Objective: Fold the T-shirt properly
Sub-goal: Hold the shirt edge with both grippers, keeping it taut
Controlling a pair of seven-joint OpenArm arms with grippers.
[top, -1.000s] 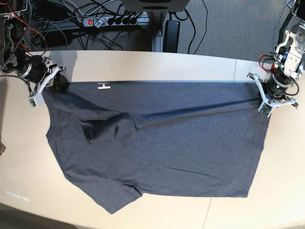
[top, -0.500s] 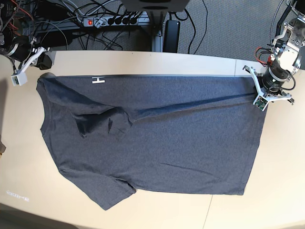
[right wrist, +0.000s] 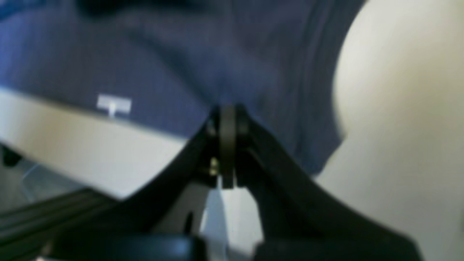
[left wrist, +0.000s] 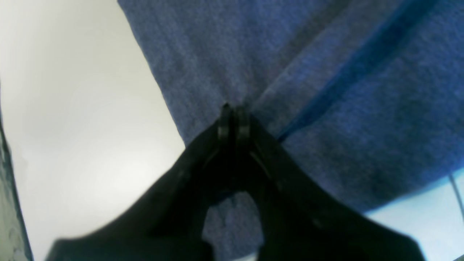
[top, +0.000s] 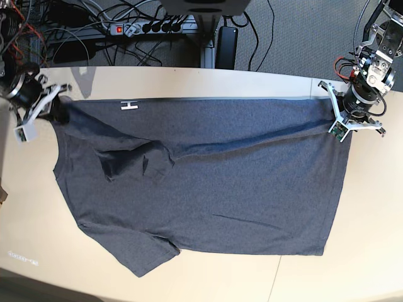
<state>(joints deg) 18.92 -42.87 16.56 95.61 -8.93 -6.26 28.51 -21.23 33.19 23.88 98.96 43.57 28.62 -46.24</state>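
The slate-blue T-shirt (top: pixel 208 182) lies spread across the table, with its small white neck label (top: pixel 129 105) at the far edge. One sleeve is bunched on top of the body (top: pixel 132 160), and a long crease runs from there toward the right corner. My left gripper (top: pixel 340 119) is shut on the shirt's far right corner. In the left wrist view its fingertips (left wrist: pixel 233 108) pinch the cloth (left wrist: pixel 326 72). My right gripper (top: pixel 55 112) is shut above the far left corner, and its fingertips (right wrist: pixel 227 108) hold no fabric.
The beige table (top: pixel 189 82) shows bare wood behind the shirt and along the front edge (top: pixel 302 277). Beyond the table's back edge lie a power strip (top: pixel 145 26), tangled cables and a black box (top: pixel 227 43) on grey carpet.
Both grippers have drawn the shirt's far edge toward the back of the table. The right gripper rose and moved slightly to the left. The left gripper moved slightly backward.
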